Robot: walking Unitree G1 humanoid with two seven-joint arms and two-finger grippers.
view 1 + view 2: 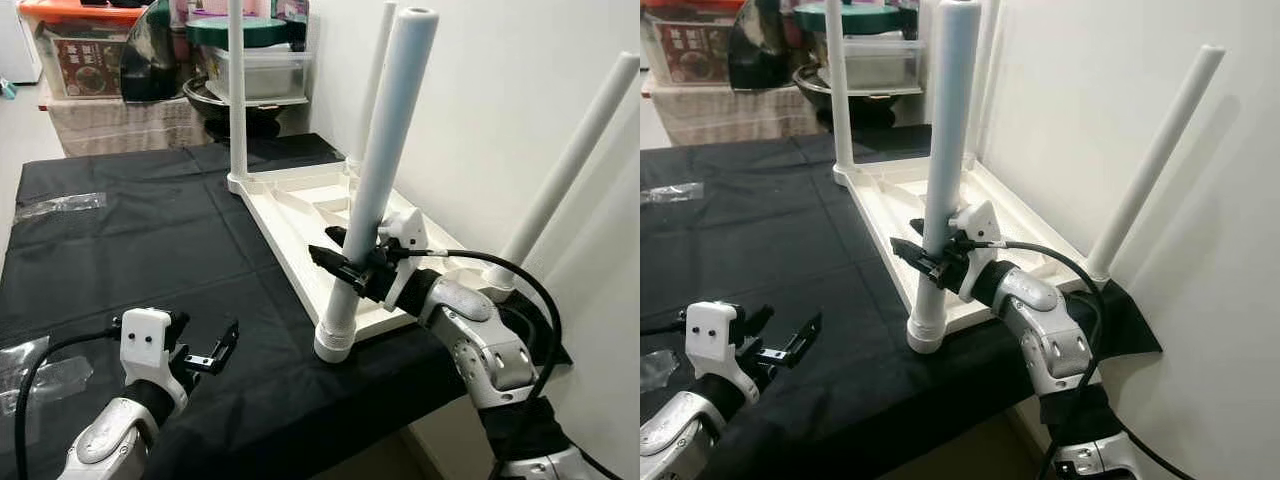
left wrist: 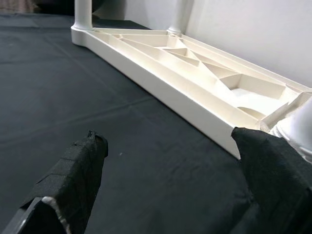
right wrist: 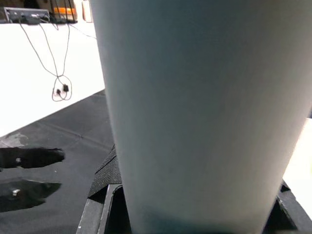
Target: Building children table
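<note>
An upturned white plastic child's table (image 1: 320, 215) lies on the black cloth (image 1: 130, 240), its near white tubular leg (image 1: 385, 170) apparently clamped between the right gripper's (image 1: 345, 262) fingers, while the left gripper (image 1: 215, 350) hovers wide open, empty, beside it.

Right gripper (image 1: 352, 262) clamped around the near table leg (image 1: 385, 170) low on its shaft, black fingers (image 1: 330, 258) wrapping both sides, silver forearm angled up from the lower right (cable looping over the wrist). Left gripper (image 1: 215, 348) hovering low over the black cloth, fingers (image 2: 73, 175) spread apart, holding nothing.
</note>
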